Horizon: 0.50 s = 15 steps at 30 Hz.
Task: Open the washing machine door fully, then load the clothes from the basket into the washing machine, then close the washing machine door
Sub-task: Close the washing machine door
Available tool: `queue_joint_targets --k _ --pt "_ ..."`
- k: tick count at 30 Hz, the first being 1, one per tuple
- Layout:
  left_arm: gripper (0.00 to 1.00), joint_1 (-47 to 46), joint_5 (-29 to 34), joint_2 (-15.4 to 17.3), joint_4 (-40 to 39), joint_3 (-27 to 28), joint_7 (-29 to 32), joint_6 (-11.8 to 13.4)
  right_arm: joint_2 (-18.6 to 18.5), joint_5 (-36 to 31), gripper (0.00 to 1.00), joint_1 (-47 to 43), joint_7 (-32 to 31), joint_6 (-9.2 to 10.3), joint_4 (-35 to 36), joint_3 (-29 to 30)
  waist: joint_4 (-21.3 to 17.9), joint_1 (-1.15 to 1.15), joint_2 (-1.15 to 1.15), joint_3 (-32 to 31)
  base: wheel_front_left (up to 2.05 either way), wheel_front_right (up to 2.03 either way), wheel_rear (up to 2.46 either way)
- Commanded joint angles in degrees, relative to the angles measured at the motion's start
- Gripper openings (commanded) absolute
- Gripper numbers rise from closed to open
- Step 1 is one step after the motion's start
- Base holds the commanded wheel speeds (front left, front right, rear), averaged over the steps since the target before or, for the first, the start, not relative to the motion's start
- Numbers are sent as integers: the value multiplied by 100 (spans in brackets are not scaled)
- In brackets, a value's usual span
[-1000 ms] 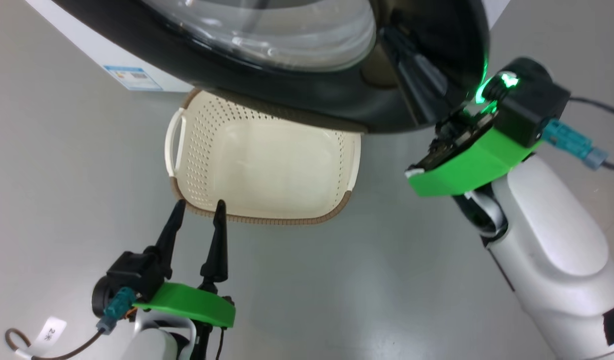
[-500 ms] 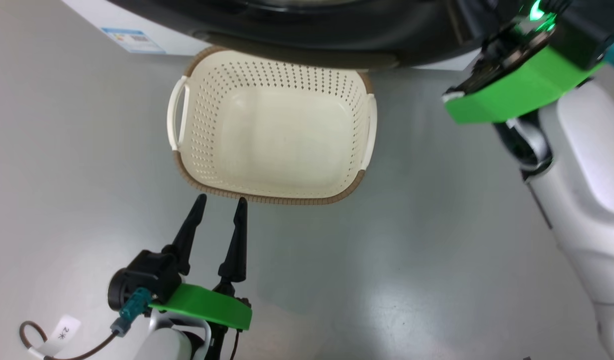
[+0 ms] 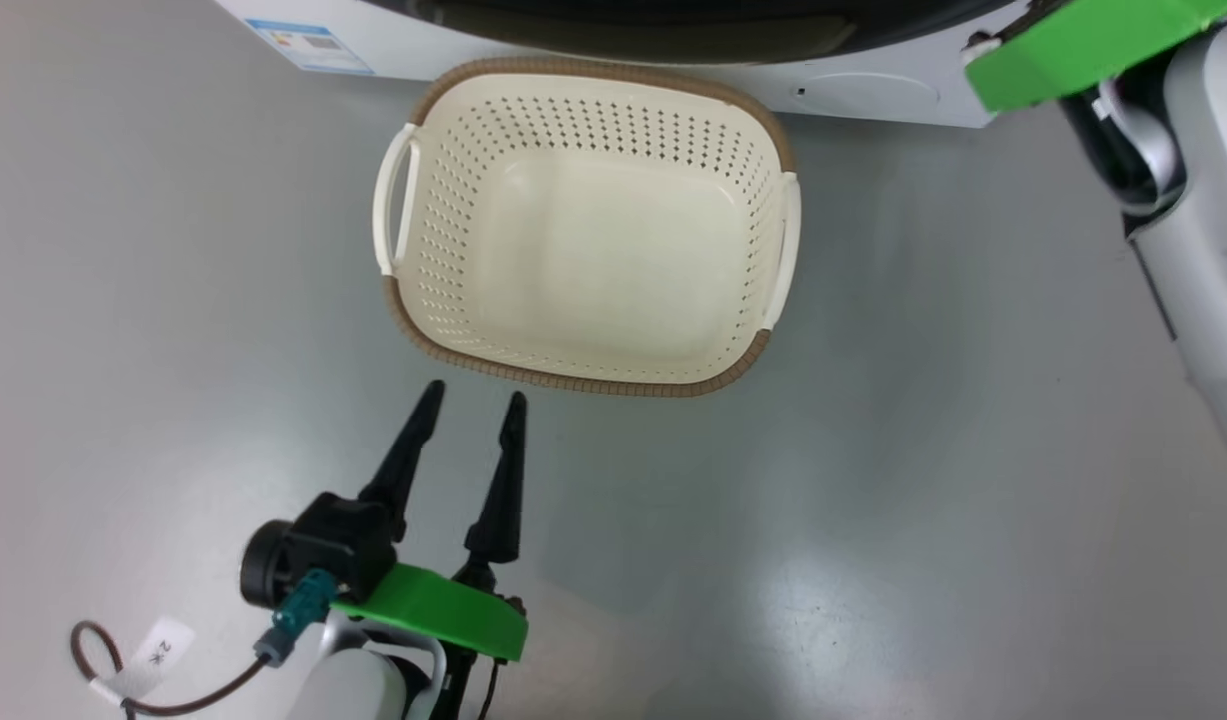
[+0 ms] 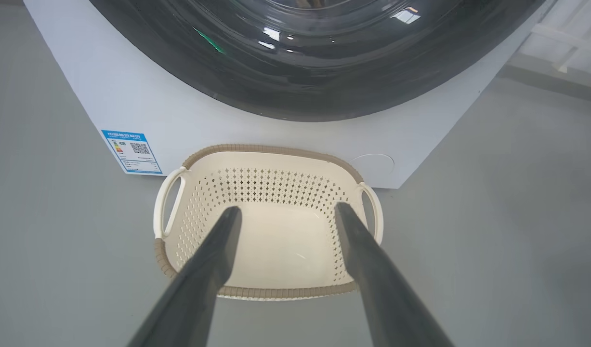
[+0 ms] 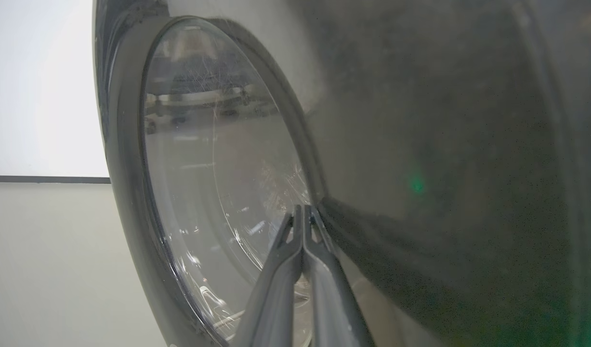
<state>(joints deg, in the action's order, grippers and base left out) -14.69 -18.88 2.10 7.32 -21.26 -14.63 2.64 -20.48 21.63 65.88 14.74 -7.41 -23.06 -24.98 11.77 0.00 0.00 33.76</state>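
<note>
1. Nearest me, over the floor (image 3: 873, 500), my left claw (image 3: 473, 392) hangs spread wide, just short of the basket (image 3: 573, 377)
2. Beyond it, the basket stands on the floor, close before the washing machine (image 3: 873, 95)
3. Farthest, my right claw (image 5: 302, 208) is pinched shut, its tips by the glass of the washing machine door (image 5: 420, 144)

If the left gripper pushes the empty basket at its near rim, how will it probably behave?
The basket looks like thin perforated plastic and holds nothing, so it is probably light. On the glossy floor it would likely slide rather than tip, being wide and low. Its walls may flex.
</note>
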Motion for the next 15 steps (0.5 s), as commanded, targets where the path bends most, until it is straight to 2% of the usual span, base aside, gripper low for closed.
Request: queue_joint_targets --k 1,8,15 --pt "100 -71 58 77 -54 139 -37 -42 -26 -59 0 169 26 -8 -66 -1 43 0 0 -28 0 0 0" --pt "100 -80 51 77 -25 209 -37 -55 -219 -194 0 494 26 -8 -672 61 62 0 0 -130 0 0 0" --pt "100 -48 -42 77 79 260 -37 -51 -88 -92 0 196 26 -8 -466 151 -164 0 0 -317 0 0 0"
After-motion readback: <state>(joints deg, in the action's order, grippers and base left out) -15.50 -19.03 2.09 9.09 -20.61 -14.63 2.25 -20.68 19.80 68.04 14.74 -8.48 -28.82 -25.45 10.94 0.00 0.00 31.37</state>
